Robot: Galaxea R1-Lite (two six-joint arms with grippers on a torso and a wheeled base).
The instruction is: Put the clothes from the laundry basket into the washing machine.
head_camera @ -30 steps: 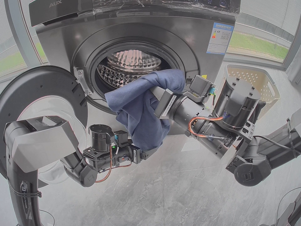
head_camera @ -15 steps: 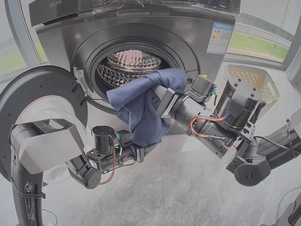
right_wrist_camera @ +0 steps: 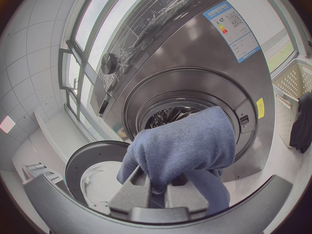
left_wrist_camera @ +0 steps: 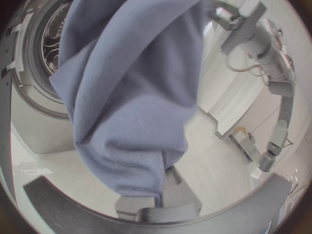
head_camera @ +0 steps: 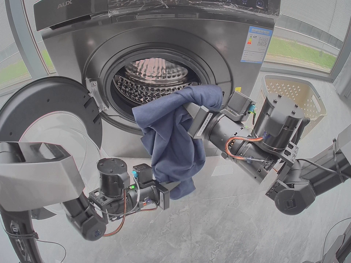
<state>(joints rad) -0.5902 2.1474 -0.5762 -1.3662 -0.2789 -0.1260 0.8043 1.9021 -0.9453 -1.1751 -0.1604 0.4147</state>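
Since the earlier frames the left gripper has been drawn upward and away from the washing machine, and the blue garment has been stretched longer. The garment, a soft, matte slate-blue knit with deep folds, is suspended just in front of the machine's open drum, outside it. Its bunched upper fold is clamped in the right gripper. Its lower hem is pinched between the left gripper's nearly closed fingers. The laundry basket stands beside the machine, on the robot's right.
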